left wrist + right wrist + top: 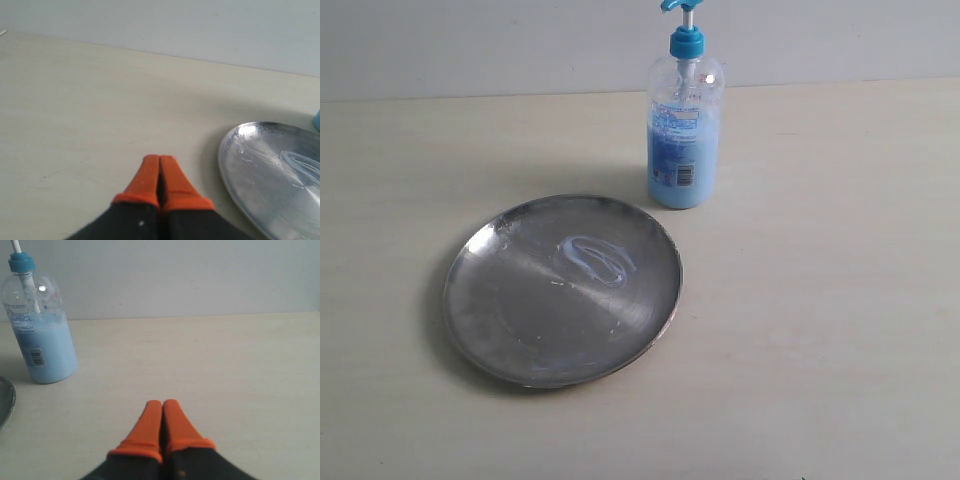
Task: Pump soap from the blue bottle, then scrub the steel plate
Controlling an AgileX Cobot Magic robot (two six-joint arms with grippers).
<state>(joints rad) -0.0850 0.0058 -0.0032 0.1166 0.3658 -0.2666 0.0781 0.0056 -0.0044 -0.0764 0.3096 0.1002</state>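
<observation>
Steel plate (pixel 510 305): round, shallow, shiny, low rim; lies flat at centre-left of the exterior view on the matte pale counter (pixel 820 320). Soap (pixel 596 260): translucent looped smear near the plate's middle. Blue bottle (pixel 684 150): clear plastic, milky blue liquid, upright at upper centre, just beside the rim. Left pincer (pixel 159 160) and right pincer (pixel 162 403): orange tips pressed together, empty.

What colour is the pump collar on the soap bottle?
Bright blue, above the clear bottle's pale blue liquid; the collar shows best in the exterior view.
</observation>
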